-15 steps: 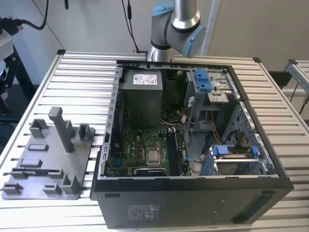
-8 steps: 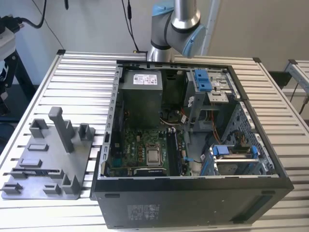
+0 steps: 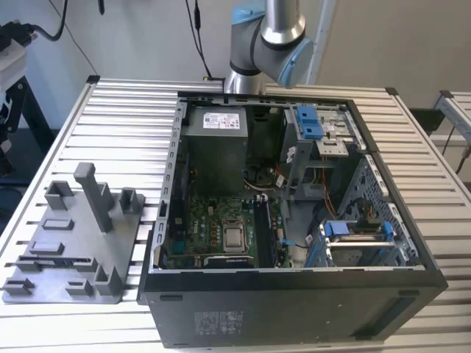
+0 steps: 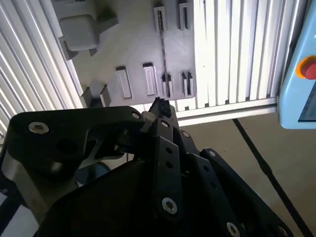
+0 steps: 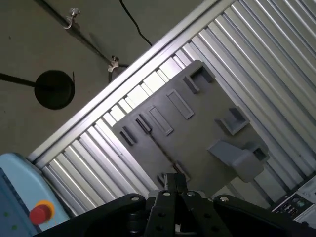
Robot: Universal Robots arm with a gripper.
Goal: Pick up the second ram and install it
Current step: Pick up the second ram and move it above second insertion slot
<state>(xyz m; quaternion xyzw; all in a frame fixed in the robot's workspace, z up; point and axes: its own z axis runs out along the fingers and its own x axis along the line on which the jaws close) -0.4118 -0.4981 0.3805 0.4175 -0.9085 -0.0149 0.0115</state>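
Hovered over fixture (image 4: 133,44), gripper (image 4: 160,106) pressed together and empty. Found ram (image 4: 162,49) edge-on in fixture slots, not yet picked up or installed.

Your second ram (image 4: 163,54) is a thin, nearly black strip that you see edge-on, standing on its long edge on the grey fixture plate (image 3: 73,239). It runs straight between two pairs of small grey slot blocks, one pair at each end, and it is seated in them rather than lying flat. In the first wrist view it shows as a slim dark line (image 5: 159,146) across the plate. The plate sits on the slatted table at the exterior view's left, well apart from the motherboard.
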